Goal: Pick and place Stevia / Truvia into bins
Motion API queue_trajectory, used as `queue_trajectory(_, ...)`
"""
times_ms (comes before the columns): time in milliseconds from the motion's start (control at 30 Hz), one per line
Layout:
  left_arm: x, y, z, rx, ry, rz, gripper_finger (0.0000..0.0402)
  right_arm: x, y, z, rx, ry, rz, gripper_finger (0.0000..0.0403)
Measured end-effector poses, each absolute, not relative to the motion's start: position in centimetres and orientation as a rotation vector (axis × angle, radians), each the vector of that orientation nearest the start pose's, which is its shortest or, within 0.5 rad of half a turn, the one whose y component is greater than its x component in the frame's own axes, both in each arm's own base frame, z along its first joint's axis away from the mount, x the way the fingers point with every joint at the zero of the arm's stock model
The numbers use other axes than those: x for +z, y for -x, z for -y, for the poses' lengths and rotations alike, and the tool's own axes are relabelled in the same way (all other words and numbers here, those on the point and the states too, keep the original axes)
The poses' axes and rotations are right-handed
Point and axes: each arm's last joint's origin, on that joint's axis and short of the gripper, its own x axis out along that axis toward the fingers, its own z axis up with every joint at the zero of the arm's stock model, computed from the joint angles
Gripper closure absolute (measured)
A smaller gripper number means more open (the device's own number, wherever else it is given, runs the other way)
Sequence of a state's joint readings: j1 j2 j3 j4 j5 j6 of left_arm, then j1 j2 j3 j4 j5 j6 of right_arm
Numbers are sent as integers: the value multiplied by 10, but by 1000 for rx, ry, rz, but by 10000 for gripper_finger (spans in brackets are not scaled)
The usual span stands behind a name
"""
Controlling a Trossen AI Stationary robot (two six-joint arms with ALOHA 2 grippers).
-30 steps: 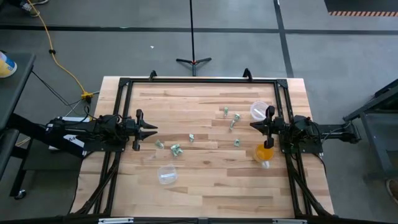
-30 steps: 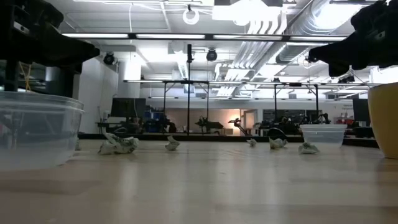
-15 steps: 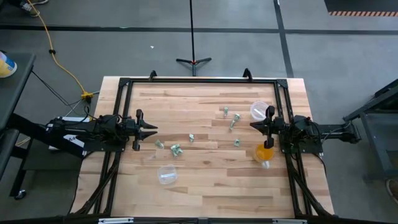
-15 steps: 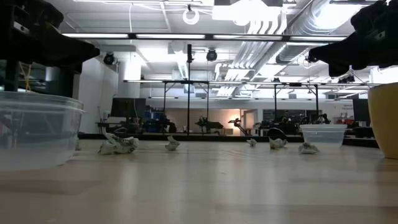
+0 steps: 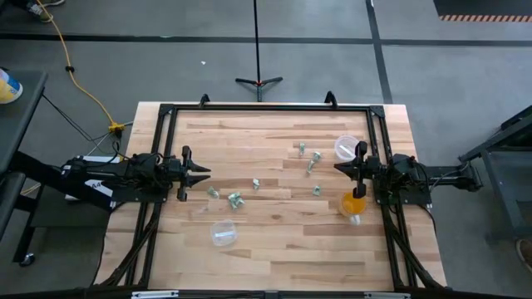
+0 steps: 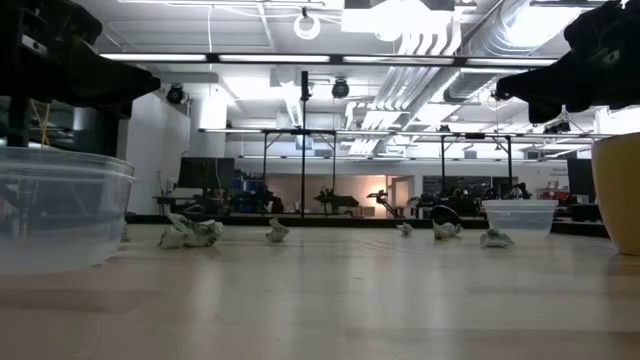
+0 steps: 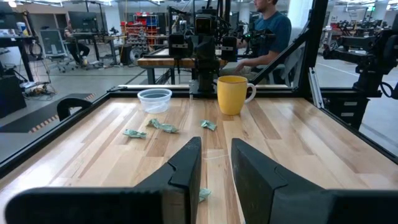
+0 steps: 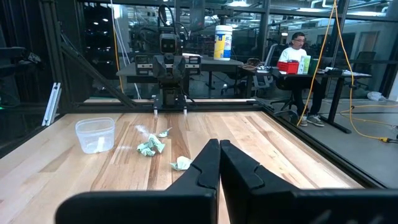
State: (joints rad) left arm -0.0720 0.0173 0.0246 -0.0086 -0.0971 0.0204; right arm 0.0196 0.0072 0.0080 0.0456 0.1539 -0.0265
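Several crumpled green-and-white Stevia packets lie flat on the wooden table: a group [image 5: 234, 199] near the left side and another [image 5: 310, 158] toward the right. They also show in the low view [image 6: 190, 233]. One clear bin [image 5: 223, 233] stands near the table's near-left part, the other [image 5: 346, 148] at the far right. My left gripper [image 5: 199, 173] hovers open at the table's left side, and a packet [image 7: 204, 194] lies just below its fingers. My right gripper [image 5: 339, 169] hovers shut at the right side, beside the far-right bin.
An orange cup [image 5: 354, 203] stands on the table just near-side of my right gripper; it also shows in the left wrist view [image 7: 233, 94]. A black frame [image 5: 266, 108] runs around the table. Bare wood lies in the middle and along the near edge. People sit at desks beyond the table.
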Motion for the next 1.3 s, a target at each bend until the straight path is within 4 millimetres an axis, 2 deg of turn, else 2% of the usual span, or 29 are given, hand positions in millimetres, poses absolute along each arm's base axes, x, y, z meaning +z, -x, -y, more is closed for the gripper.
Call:
queue_trajectory(433, 170, -97, 4, 25, -21, -1, 279, 170, -97, 3, -135, 18, 49, 397)
queue_trajectory(633, 171, -97, 4, 47, -20, 8, 279, 175, -97, 3, -141, -60, 99, 401)
queue_trajectory(767, 170, -97, 3, 56, -20, 5, 279, 182, -96, 6, -264, 5, 162, 398)
queue_trajectory(833, 170, -97, 3, 71, -20, 5, 279, 182, -96, 9, -348, -30, 169, 392)
queue_trajectory(967, 171, -97, 2, 98, -20, 7, 279, 181, -100, 11, -368, -25, 119, 359)
queue_trajectory(1100, 171, -97, 2, 100, -19, 8, 279, 190, -108, 15, -368, -33, 62, 301)
queue_trajectory(1300, 171, -97, 2, 101, -19, 11, 279, 199, -129, 30, -489, -5, -102, 221)
